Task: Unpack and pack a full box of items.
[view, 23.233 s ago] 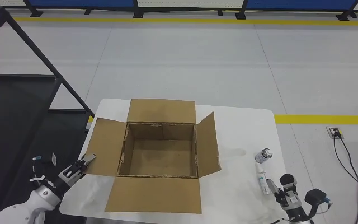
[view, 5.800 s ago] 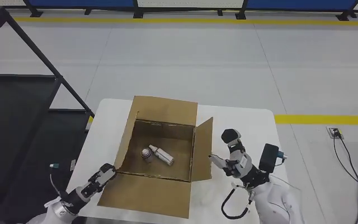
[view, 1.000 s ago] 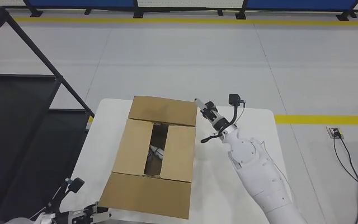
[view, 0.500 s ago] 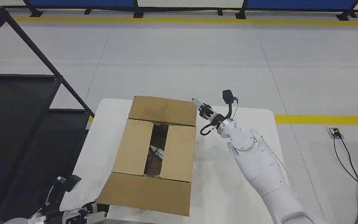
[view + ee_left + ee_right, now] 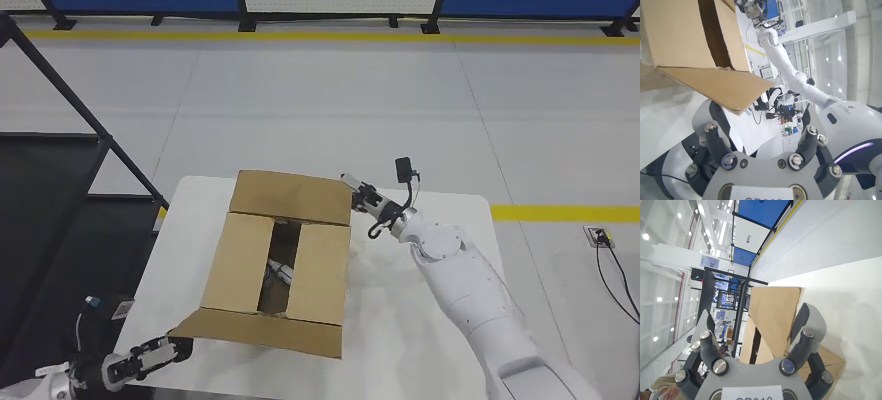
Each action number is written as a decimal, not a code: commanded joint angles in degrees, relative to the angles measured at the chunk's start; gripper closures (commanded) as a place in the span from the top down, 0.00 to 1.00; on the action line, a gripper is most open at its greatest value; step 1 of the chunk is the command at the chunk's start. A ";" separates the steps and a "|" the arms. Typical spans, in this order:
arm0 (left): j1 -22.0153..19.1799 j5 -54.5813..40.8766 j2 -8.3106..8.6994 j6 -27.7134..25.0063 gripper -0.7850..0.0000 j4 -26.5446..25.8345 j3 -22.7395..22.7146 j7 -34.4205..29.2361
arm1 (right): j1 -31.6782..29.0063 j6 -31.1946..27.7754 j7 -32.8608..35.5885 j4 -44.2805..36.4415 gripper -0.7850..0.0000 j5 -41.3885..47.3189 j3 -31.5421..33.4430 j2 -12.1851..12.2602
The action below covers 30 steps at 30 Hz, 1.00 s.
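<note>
I read both wide open, holding nothing: cardboard box (image 5: pixel 240 265) near flap (image 5: pixel 265 332) just ahead of left tool (image 5: pixel 761 110); far flap (image 5: pixel 290 190) inside right tool (image 5: pixel 755 311) opening.

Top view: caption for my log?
Cardboard box, side flaps folded in; left gripper at near flap corner, right gripper at far flap corner.

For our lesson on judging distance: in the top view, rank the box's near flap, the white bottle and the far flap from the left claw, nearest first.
1. Near flap, beside the left claw, at the front of the cardboard box.
2. White bottle, inside, showing through the top gap.
3. Far flap, at the back.
</note>
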 commanded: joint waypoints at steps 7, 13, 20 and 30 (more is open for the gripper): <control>-1.72 5.04 -0.83 6.44 1.00 -2.51 2.31 14.84 | -0.02 -5.20 2.82 -0.26 1.00 2.98 1.69 0.45; -3.06 6.83 -1.28 9.02 1.00 -3.43 3.42 20.07 | -1.37 -8.26 7.32 -3.44 1.00 5.83 2.98 1.04; -4.51 11.81 -1.85 11.71 1.00 -4.22 5.70 26.30 | -4.72 -9.72 13.01 -10.71 1.00 6.98 4.11 2.18; -8.63 16.62 -2.53 16.45 1.00 -3.81 10.24 30.21 | -13.86 -3.63 19.32 -28.22 1.00 4.27 5.20 4.40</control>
